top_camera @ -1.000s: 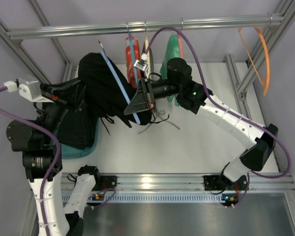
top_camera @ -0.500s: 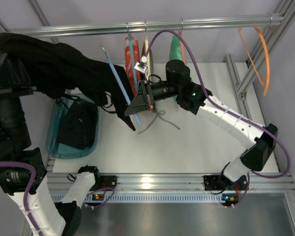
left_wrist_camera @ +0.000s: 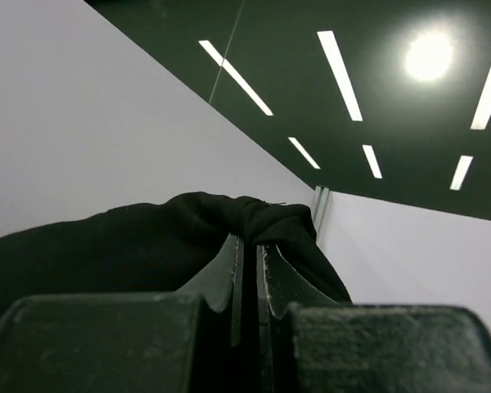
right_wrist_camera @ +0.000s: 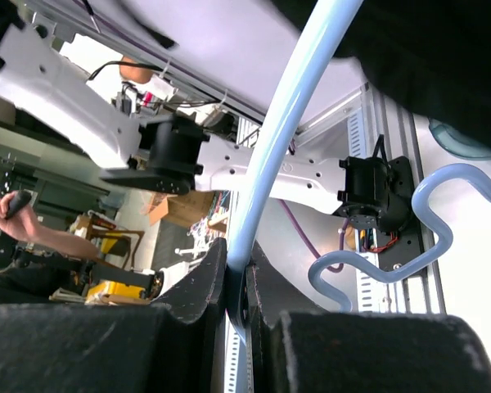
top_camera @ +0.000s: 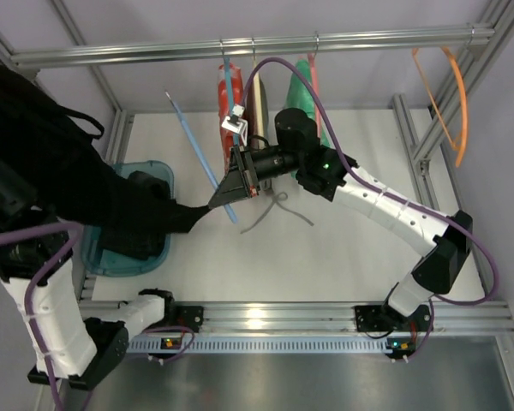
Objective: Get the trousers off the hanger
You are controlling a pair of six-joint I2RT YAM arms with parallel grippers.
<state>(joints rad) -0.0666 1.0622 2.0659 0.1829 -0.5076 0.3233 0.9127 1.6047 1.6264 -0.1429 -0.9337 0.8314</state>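
The left hand (left_wrist_camera: 247, 246), closed on the trousers (top_camera: 68, 171), had pulled them far left, while the right hand (right_wrist_camera: 236, 274) clamped the hanger (top_camera: 191, 137). Only the trousers' tail seemed left beside it.

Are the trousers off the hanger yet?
Almost. The trousers, gripped by the left gripper, stretch left; only their tail reaches the hanger near the right gripper. Whether it's caught: cannot tell.
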